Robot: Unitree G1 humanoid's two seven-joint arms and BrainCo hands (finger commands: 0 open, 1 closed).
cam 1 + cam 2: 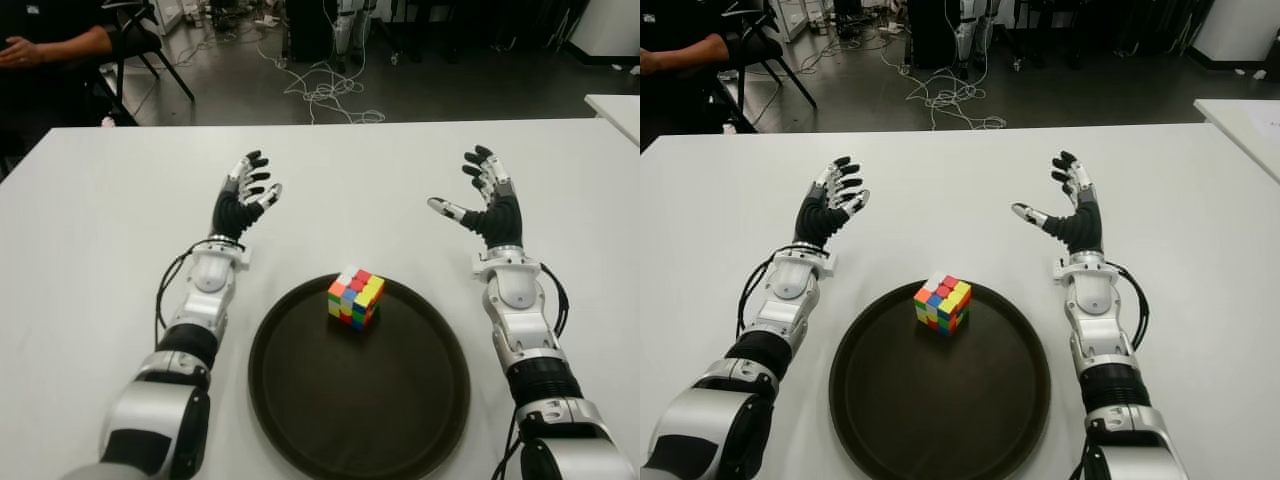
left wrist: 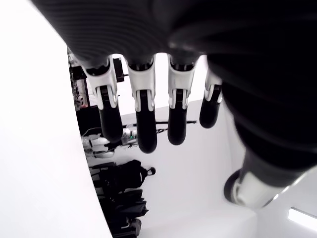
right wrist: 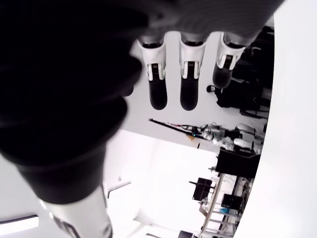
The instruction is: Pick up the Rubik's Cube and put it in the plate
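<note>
The plate (image 1: 300,420) runs off the bottom edge (near rim unseen), and a seated person (image 1: 45,45) is seemingly cropped.

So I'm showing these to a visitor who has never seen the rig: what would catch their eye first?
Probably the bright cube, sitting inside the dark round plate near its far rim, at the table's near edge. Next, the two open robot hands flanking it: the left hand and the right hand, both beyond the plate and holding nothing. A person's arm shows at the far left, behind the table.
</note>
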